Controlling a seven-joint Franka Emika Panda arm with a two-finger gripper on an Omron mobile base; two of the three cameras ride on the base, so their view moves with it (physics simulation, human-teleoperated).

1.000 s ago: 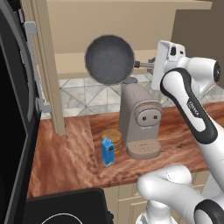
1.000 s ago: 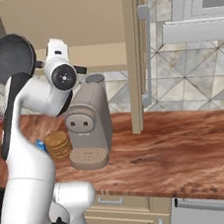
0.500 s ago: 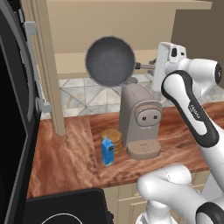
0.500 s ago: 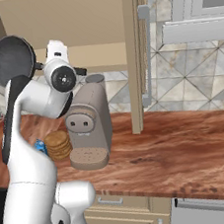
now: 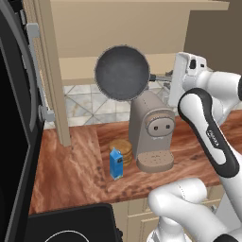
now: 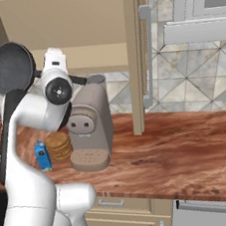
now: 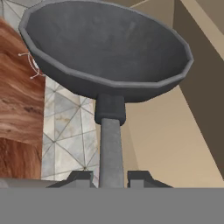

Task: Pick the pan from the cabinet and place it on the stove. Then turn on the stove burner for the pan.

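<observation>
The claw [image 7: 110,177] is clenched on the thin handle of the pan [image 5: 122,73], its two dark fingertips [image 7: 81,178] pressed against either side of the handle around its middle. The pan is held in the air tipped on its side, so its round dark face looks out toward the base cameras, and it stretches away from the claw in front of the open cabinet [image 5: 113,40]. It touches neither the tan shelf behind it nor the table [image 6: 189,145] below.

Directly under the claw and the pan's handle stands one beige coffee machine [image 5: 152,132]; its top is near the lower rim of the pan, but the two stay apart. Below the pan and beside the machine's base, one small stack of round cookies [image 5: 121,151] sits on the table, and one blue carton [image 5: 116,163] stands upright just in front of that stack. Beyond the pan, on the side away from the claw, one open cabinet door [image 5: 51,71] juts out edge-on, with one long silver bar handle [image 5: 37,71] on it. Farther that way and lower, a corner of the stove [image 5: 71,228] shows one thin white ring on its black glass, well apart from the pan. A tiled wall runs behind the table under the cabinet.
</observation>
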